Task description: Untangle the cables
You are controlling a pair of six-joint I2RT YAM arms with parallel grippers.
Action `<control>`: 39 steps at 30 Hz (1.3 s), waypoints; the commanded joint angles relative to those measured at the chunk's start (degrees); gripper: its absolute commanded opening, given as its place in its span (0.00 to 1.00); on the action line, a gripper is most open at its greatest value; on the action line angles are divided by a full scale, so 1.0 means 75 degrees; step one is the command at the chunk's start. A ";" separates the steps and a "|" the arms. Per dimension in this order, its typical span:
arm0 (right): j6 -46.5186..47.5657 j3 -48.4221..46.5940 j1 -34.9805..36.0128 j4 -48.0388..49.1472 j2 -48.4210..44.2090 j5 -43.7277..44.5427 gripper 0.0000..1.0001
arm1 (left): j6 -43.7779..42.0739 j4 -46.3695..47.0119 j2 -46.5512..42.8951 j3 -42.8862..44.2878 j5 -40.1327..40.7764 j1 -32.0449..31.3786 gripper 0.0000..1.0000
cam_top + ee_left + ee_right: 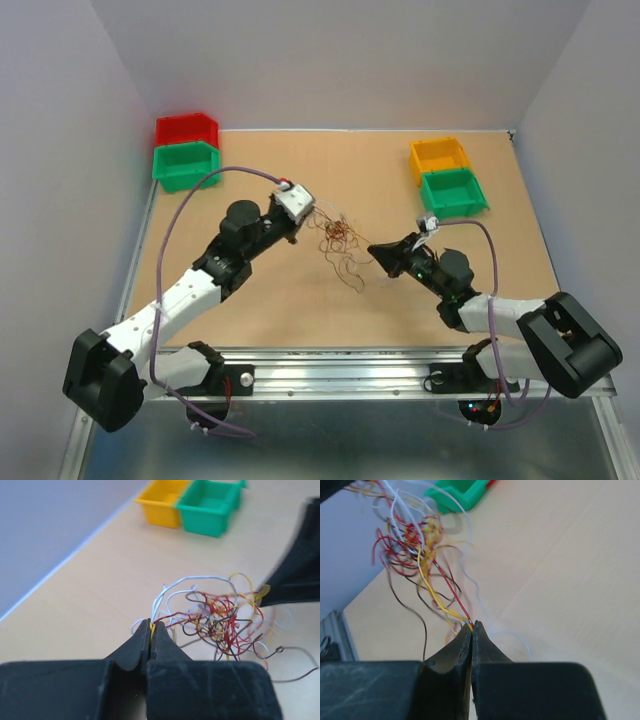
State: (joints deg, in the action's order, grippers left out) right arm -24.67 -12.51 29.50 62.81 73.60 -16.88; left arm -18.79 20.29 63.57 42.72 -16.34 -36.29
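Observation:
The cables [338, 238] are a small tangle of hair-thin yellow, red, brown and whitish wires, hanging between my two grippers above the table's middle. My left gripper [301, 222] is shut on a yellow wire at the knot's left edge; the pinch shows in the left wrist view [151, 626], with the knot [220, 622] just beyond. My right gripper [375, 251] is shut on yellow and red strands at the knot's right; in the right wrist view [472, 625] those strands run taut up to the knot [415, 535]. Loose brown and whitish ends hang above the table.
A red bin [186, 129] and a green bin [184, 165] stand at the back left. A yellow bin [439, 157] and a green bin [453, 191] stand at the back right. The wooden tabletop [300, 310] ends at a metal rail near the arm bases.

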 commanded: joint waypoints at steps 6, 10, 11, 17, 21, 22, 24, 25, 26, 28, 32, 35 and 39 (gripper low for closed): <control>-0.0484 0.0004 0.0016 -0.2338 -0.1117 0.4113 0.01 | 0.1274 0.2192 -0.0683 -0.0235 0.3818 0.1300 0.00; -0.0613 0.0122 0.0017 -0.3040 -0.1867 0.4955 0.00 | 0.1181 0.2216 -0.0578 -0.0235 0.3409 0.1300 0.00; -0.0706 0.0168 0.0016 -0.3170 -0.1996 0.5155 0.01 | 0.1169 0.2204 -0.0520 -0.0200 0.3548 0.1312 0.00; -0.1082 0.0484 0.0016 -0.4389 -0.3717 0.6914 0.01 | 0.1204 0.2227 -0.0425 -0.0047 0.4991 0.1335 0.00; -0.1142 0.0660 0.0017 -0.4952 -0.4713 0.7116 0.10 | 0.1204 0.2263 -0.0496 -0.0106 0.4701 0.1347 0.00; -0.1013 0.0695 0.0016 -0.4952 -0.4844 0.6917 0.12 | 0.1146 0.2263 -0.0507 -0.0152 0.3538 0.1347 0.00; -0.0591 0.0684 0.0016 -0.4790 -0.5008 0.5900 0.21 | 0.1005 0.2182 -0.0356 -0.0223 0.2150 0.1312 0.00; -0.0370 0.0719 0.0028 -0.4661 -0.5009 0.5188 0.27 | 0.0842 0.1891 -0.0111 -0.0072 0.0751 0.1173 0.00; -0.0275 0.0731 0.0028 -0.4520 -0.4986 0.4821 0.30 | 0.0667 0.1691 0.0065 0.0045 0.0273 0.0986 0.00; -0.0099 0.0731 0.0028 -0.4111 -0.4741 0.4141 0.35 | 0.0327 0.1130 0.0370 0.0314 0.0151 0.0517 0.00; 0.0218 0.0427 0.0028 -0.3792 -0.3818 0.2700 0.40 | -0.0389 0.1067 0.1026 0.0292 0.0514 -0.0527 0.00; 0.0277 0.0181 0.0028 -0.3652 -0.3147 0.2473 0.57 | -0.0343 0.0998 0.1402 0.0502 0.0222 -0.0762 0.00; 0.0148 0.0285 0.0040 -0.3347 -0.3075 0.2673 0.78 | -0.0646 0.0226 0.1894 0.0971 -0.0586 -0.0844 0.04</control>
State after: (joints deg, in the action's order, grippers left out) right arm -24.14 -8.51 29.71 31.55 51.29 5.26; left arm -20.36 23.92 76.71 44.51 -14.85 -42.39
